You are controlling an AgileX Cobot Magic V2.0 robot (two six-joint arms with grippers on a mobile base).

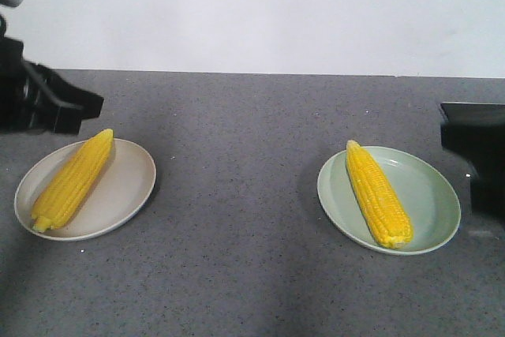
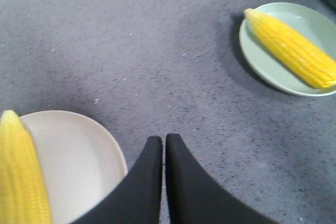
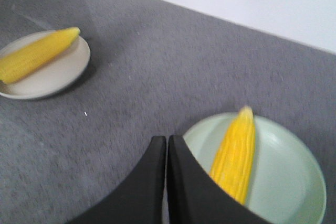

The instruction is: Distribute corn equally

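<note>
A staged lab tabletop: bare grey speckled table (image 1: 252, 219) against a plain white wall (image 1: 260, 13).

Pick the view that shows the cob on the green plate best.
The exterior front-facing view: the cob lies whole and sharp across the green plate. The left wrist view shows it far off and slightly cut by the frame edge; in the right wrist view it is blurred, its base hidden behind the right hand.

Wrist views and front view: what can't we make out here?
- Left wrist view: the yellow corn cob on the beige plate is cut off by the left and bottom edges; the closed left gripper covers part of the beige plate.
- Right wrist view: the right gripper hides the butt end of the yellow corn cob on the pale green plate.
- Front view: both arms are cropped at the edges, though the fingertips are in view.
</note>
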